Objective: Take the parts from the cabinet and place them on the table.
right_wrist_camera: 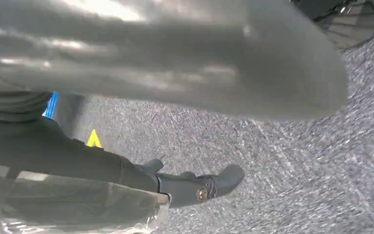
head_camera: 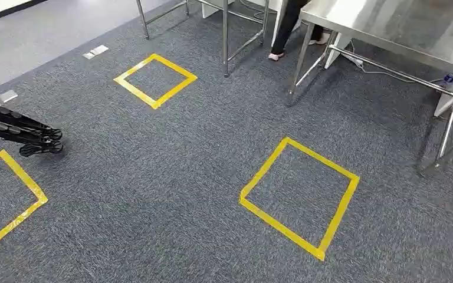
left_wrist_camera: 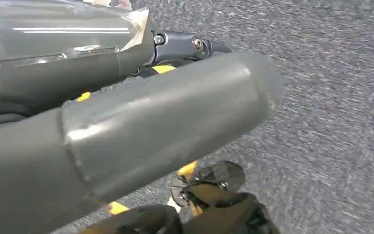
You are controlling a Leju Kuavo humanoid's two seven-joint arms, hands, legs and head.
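Another robot's black legs stand at the left edge of the head view, its feet on the carpet. In the left wrist view the thick grey thumb point(left_wrist_camera: 175, 122) stands apart from a straight dark finger point(left_wrist_camera: 185, 46), and carpet fills the gap between them. Glossy clear plastic point(left_wrist_camera: 53, 29) lies along that finger; I cannot tell what it is. My right hand point(right_wrist_camera: 185, 122) looks the same in its wrist view: thumb point(right_wrist_camera: 175, 58) and straight finger point(right_wrist_camera: 190, 187) apart, clear plastic point(right_wrist_camera: 78, 212) beside the finger.
Grey carpet carries yellow tape squares: one ahead right point(head_camera: 298, 197), one farther off point(head_camera: 155, 79), one at the left edge point(head_camera: 9, 200). A steel table point(head_camera: 389, 26) stands at the back right, a steel frame point(head_camera: 225, 35) at the back centre. A person's legs point(head_camera: 286, 29) stand between them.
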